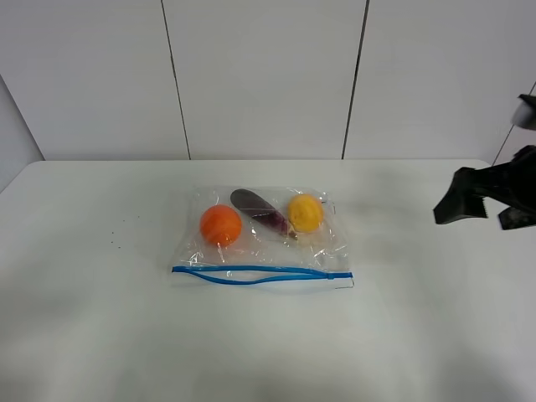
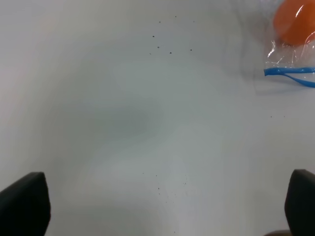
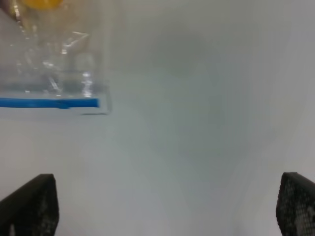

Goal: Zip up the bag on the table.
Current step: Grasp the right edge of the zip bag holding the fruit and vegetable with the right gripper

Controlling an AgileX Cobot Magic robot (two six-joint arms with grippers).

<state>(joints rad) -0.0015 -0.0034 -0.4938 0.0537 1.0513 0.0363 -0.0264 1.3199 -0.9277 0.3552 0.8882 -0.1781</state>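
The bag (image 1: 264, 239) lies flat in the middle of the white table (image 1: 100, 335), holding an orange fruit (image 1: 220, 224), a purple eggplant (image 1: 260, 212) and a yellow fruit (image 1: 306, 213). Its blue zipper strip (image 1: 260, 274) runs along the near edge, and its two lines gape apart over the left part. My right gripper (image 1: 481, 201) hovers at the far right, away from the bag. In the right wrist view it (image 3: 162, 204) is open, with the bag's corner (image 3: 54, 64) ahead. My left gripper (image 2: 162, 204) is open over bare table, with the bag's other corner (image 2: 290, 54) far off. It is out of the exterior view.
A grey panelled wall (image 1: 260, 75) stands behind the table's far edge. A few dark specks (image 1: 113, 243) lie on the table left of the bag. Bare tabletop surrounds the bag on all sides.
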